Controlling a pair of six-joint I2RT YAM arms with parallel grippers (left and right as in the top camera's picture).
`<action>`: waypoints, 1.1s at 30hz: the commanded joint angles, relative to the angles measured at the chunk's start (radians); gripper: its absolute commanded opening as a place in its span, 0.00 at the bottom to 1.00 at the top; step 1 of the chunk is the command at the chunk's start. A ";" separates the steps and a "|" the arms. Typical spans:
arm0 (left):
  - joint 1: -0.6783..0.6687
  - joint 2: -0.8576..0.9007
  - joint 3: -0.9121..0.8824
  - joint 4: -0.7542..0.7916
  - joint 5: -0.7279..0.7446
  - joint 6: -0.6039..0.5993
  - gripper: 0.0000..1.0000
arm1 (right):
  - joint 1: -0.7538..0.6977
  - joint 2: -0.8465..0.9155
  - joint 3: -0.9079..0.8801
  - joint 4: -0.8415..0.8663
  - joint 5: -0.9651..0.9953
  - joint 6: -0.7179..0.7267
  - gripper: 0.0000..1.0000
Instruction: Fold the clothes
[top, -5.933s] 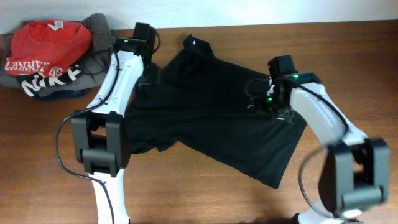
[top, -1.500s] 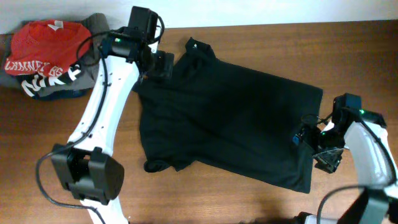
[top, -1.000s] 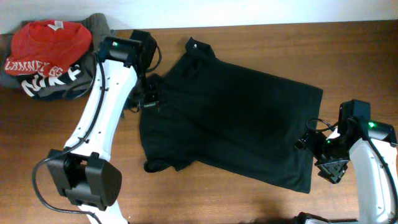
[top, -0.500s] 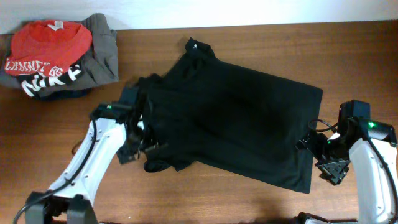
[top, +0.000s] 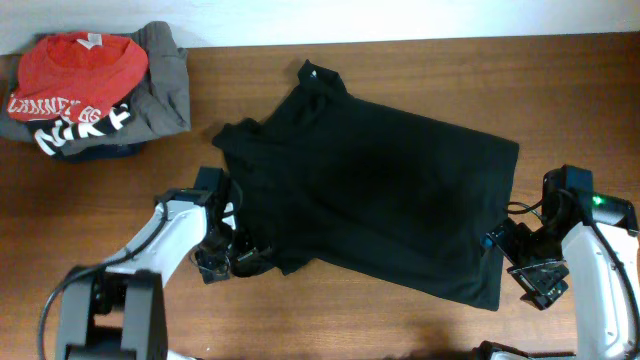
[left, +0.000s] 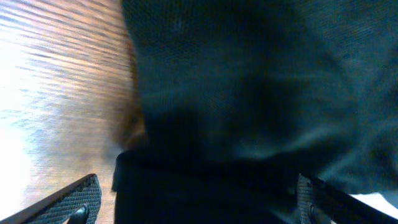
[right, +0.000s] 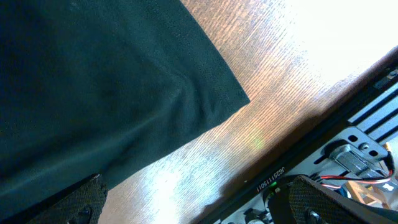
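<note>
The clothes, one black shirt, lie spread flat across the middle of the wooden table, collar toward the left. My left gripper hangs open over the front left sleeve. In the left wrist view that dark sleeve lies between the wide-apart fingertips. My right gripper stands open just off the shirt's front right corner. In the right wrist view that corner ends above bare wood, which lies between the spread fingertips.
A pile of other garments sits at the back left: a red shirt, a grey garment and dark fabric with white lettering. The table's front edge runs close by the right gripper.
The left arm has swung from the shirt's back left down to the front left sleeve. The right gripper has moved well to the right and toward the front edge. The shirt has not moved in the last second.
</note>
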 joint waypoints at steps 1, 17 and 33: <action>0.011 0.038 -0.011 0.012 0.058 0.052 0.96 | 0.006 -0.013 0.000 -0.008 0.018 0.026 0.98; 0.016 0.038 -0.011 0.034 0.058 0.066 0.80 | 0.007 -0.011 -0.357 0.229 -0.075 0.159 0.99; 0.016 0.038 -0.011 0.037 0.058 0.071 0.80 | 0.007 -0.001 -0.462 0.459 -0.030 0.154 0.99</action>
